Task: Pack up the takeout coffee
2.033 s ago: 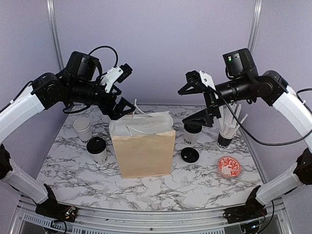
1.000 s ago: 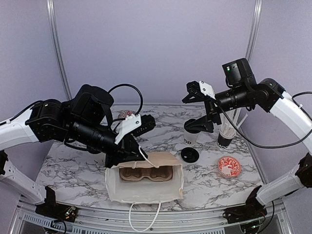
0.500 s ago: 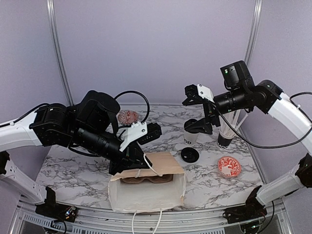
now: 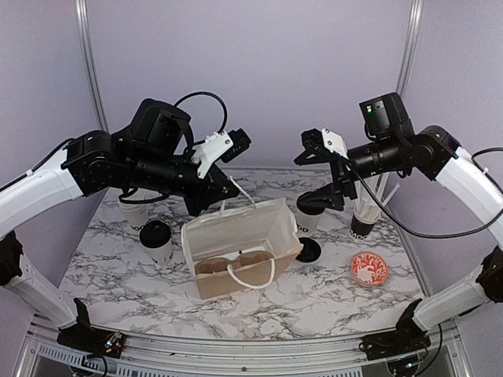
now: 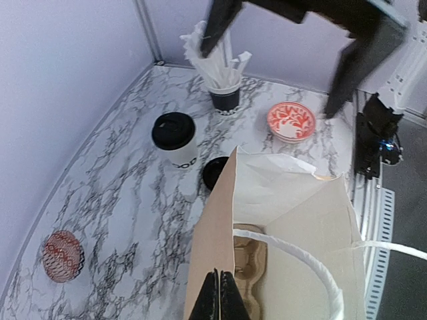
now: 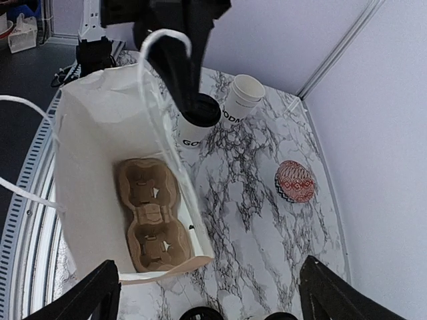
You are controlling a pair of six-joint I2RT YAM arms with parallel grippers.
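A brown paper bag (image 4: 236,243) hangs tilted over the table's middle, mouth toward the camera, with a cardboard cup carrier (image 4: 228,265) inside. My left gripper (image 4: 214,192) is shut on the bag's back handle; in the left wrist view its fingers (image 5: 220,301) show in front of the bag wall (image 5: 213,227). One lidded takeout coffee (image 4: 157,240) stands left of the bag, beside a white cup without a lid (image 4: 135,210). Another lidded coffee (image 4: 309,217) stands right of the bag, below my open right gripper (image 4: 314,179). The right wrist view looks down into the bag (image 6: 100,133) at the carrier (image 6: 153,220).
A loose black lid (image 4: 308,250) lies by the bag's right corner. A dark cup of white sticks (image 4: 363,221) and a red-patterned bowl (image 4: 369,269) sit at the right. A second patterned bowl (image 5: 62,255) lies at the back of the marble table (image 4: 330,298).
My left arm has lifted the bag off the front edge and carried it back toward the middle, tilting it more upright. The right gripper has barely moved.
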